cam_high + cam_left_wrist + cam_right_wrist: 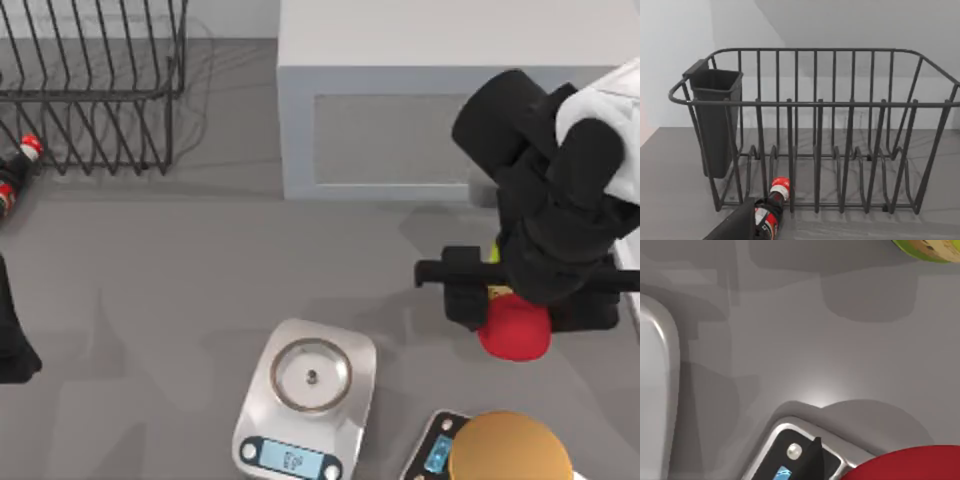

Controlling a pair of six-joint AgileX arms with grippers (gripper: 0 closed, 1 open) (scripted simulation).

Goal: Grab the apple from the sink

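On the right side of the top view, the right arm's black gripper (510, 300) sits over the smooth, bright red round apple (516, 332), which shows just below the gripper body, above the grey counter (150, 300). Whether its fingers are clamped on the fruit cannot be told. A sliver of a yellow-green bottle (494, 254) peeks out beside the arm. A silver kitchen scale with a round pan and a blue display (305, 398) stands at the lower middle, and a large tan round disc (510, 448) rests on a second scale at the lower right, near the apple. A black wire dish rack (95, 85) stands at the upper left, with a dark bottle with a small red cap (18, 165) lying beside it. The left arm is parked at the left edge.

From the left wrist view, the wire rack (815, 130) stands upright with a dark cutlery cup (715, 120) hung on one end; the red-capped bottle (772, 205) lies against its base.

From the right wrist view, the apple (910, 465) fills one corner, close above the counter (815, 340), beside the second scale's display corner (790, 452).
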